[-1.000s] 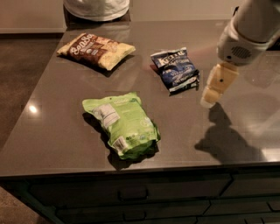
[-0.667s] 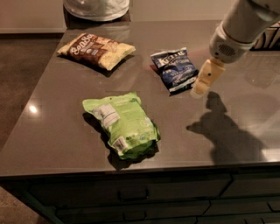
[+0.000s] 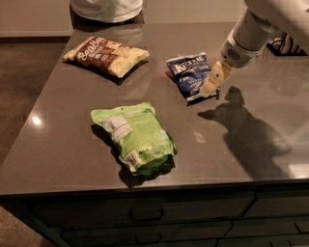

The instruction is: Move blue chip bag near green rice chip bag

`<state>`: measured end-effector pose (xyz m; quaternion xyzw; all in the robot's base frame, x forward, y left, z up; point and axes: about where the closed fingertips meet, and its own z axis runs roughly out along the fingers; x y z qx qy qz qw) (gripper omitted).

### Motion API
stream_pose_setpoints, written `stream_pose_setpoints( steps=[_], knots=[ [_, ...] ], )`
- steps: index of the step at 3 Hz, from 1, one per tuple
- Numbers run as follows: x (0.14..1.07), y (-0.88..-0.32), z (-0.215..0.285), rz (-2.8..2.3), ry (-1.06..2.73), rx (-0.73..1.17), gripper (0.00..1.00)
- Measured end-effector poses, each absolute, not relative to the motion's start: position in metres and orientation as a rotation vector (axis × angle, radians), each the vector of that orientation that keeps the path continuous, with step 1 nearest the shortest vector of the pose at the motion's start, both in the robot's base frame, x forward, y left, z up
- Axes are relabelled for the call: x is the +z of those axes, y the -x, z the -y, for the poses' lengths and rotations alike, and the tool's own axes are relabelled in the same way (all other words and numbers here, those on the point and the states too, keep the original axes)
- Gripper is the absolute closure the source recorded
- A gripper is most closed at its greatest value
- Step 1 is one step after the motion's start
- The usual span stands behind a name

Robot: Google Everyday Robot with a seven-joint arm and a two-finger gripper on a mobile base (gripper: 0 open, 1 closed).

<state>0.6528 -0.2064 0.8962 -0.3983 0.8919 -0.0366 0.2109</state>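
Note:
The blue chip bag [image 3: 189,75] lies flat on the grey counter at the back right, white band at its near end. The green rice chip bag [image 3: 136,136] lies in the middle front of the counter, label side up. My gripper [image 3: 212,83] comes in from the upper right on a white arm and hangs just above the blue bag's right edge, its cream fingers pointing down and left. It holds nothing that I can see.
A brown-and-yellow snack bag [image 3: 105,55] lies at the back left. A person in a white shirt [image 3: 106,8] stands behind the counter's far edge. The counter's front edge [image 3: 145,189] has drawers below it.
My gripper has moved left and a little away from me, from beside the blue bag to over its right edge. The bags have not moved.

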Motion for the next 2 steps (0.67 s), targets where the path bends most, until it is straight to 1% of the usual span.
stream_pose_setpoints(
  steps=[2],
  knots=[
    [0.867, -0.687, 0.198, -2.507, 1.041, -0.022, 0.0]
  ],
)
